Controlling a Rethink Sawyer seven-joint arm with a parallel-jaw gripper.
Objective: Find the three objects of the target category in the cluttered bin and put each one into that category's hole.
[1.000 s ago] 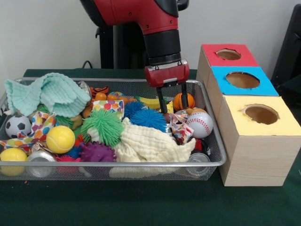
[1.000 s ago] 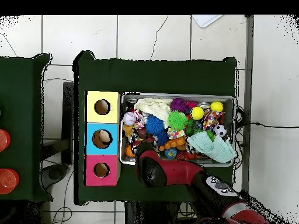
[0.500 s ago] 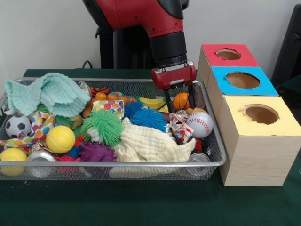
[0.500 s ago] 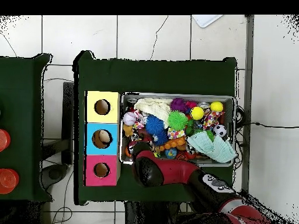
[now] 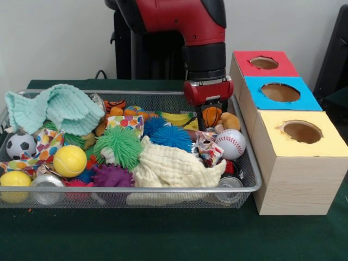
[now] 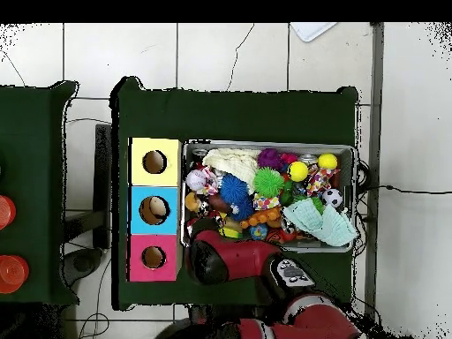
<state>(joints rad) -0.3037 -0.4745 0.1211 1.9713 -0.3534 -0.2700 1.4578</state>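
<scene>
Your gripper [image 5: 213, 117] hung at the bin's [image 5: 247, 157] 2 o'clock corner, probing clutter around the orange ball [image 5: 211, 115]; jaw state indiscernible; 0 bottles visible.

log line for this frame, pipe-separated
phase: searching | gripper: low in bin, by orange basketball-print ball, jaw state unclear | bottles: none visible | blue hole: open

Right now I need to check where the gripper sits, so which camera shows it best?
The front view: the gripper hangs in the bin, at a small orange ball near the boxes. In the overhead view the red arm covers it, so it is hidden there.
</scene>
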